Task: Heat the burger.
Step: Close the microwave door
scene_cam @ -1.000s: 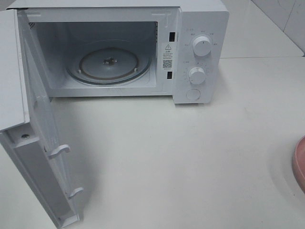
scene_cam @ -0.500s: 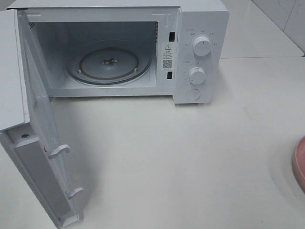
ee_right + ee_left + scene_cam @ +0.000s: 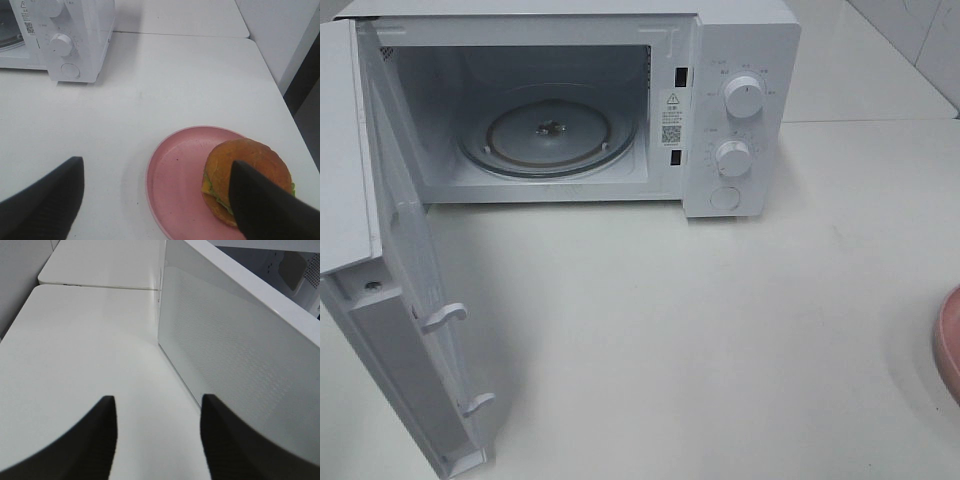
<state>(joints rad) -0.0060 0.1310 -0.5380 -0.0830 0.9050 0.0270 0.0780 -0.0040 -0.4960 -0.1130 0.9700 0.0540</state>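
Note:
The burger [image 3: 242, 167] has a glossy brown bun with cheese and lettuce at its edge. It sits on the right side of a round pink plate [image 3: 175, 175] in the right wrist view. My right gripper [image 3: 157, 170] hovers above the plate, open wide, with one finger overlapping the burger in the picture and nothing held. My left gripper [image 3: 157, 437] is open over bare table, with the outer face of the microwave door [image 3: 240, 350] beside it. Neither gripper shows in the exterior high view, and the burger is out of that view too.
The white microwave [image 3: 740, 40] stands at the back, its door [image 3: 410, 330] swung fully open toward the front left. Its glass turntable [image 3: 548, 135] carries nothing. Two knobs [image 3: 743, 97] sit on the right panel. Only the pink plate's rim [image 3: 948, 345] shows at the right edge.

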